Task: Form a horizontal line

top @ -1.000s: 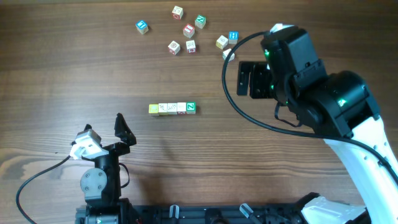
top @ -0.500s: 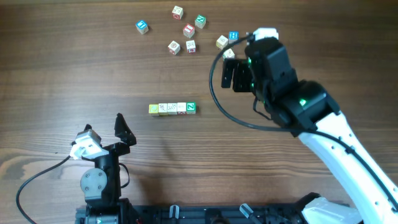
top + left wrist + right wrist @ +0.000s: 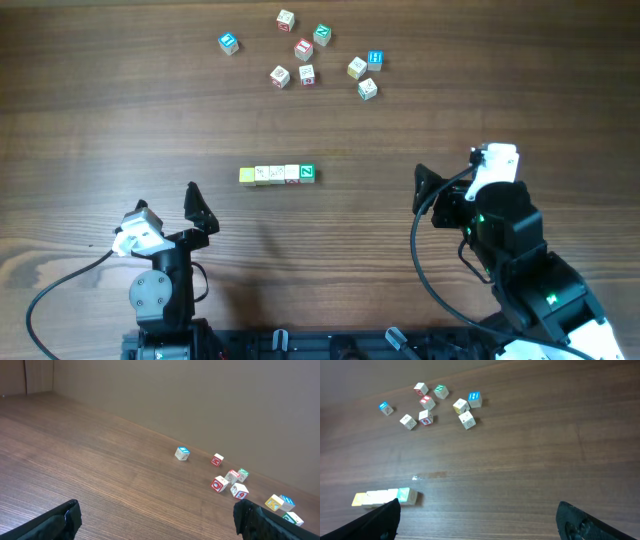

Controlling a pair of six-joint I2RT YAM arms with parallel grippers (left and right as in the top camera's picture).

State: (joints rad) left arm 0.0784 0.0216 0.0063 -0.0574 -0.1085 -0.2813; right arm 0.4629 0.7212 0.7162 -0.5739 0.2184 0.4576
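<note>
Task item: the horizontal line (image 3: 277, 174) is seen as 5 small cubes in 1 row, about midway between the near and far edges of the counter (image 3: 90, 110) and slightly toward its left edge. The cubes appear to touch, though very fine gaps cannot be ruled out at this size.
Row ends: a yellow cube (image 3: 247, 175) is set at the left end and a green-faced cube (image 3: 307, 173) at the right end, with 3 cream ones between.
Loose cubes: 9 loose cubes (image 3: 303, 48) are scattered close to the middle of the far edge, well apart from the row.
Left gripper: the left gripper (image 3: 163, 203) is parked by the near edge toward the left corner. Its fingers are spread wide and nothing is held.
Right gripper: the right gripper (image 3: 457, 168) is held toward the near right corner, well apart from the row. Its fingers are parted and empty.
Status (judged): the row is taken as complete or nearly so.
Risk 1: if another cube is brought in, the green-faced end could be struck by a wide-spread finger, and the row skewed or split.
Risk 2: the loose cubes lie close together, so a neighbour could be nudged or pinched along with the chosen one.
Risk 3: a cube released at a tilt beside the row could roll and leave a gap.
Risk 4: a low sweep by either arm across mid-counter could scatter all 5.
</note>
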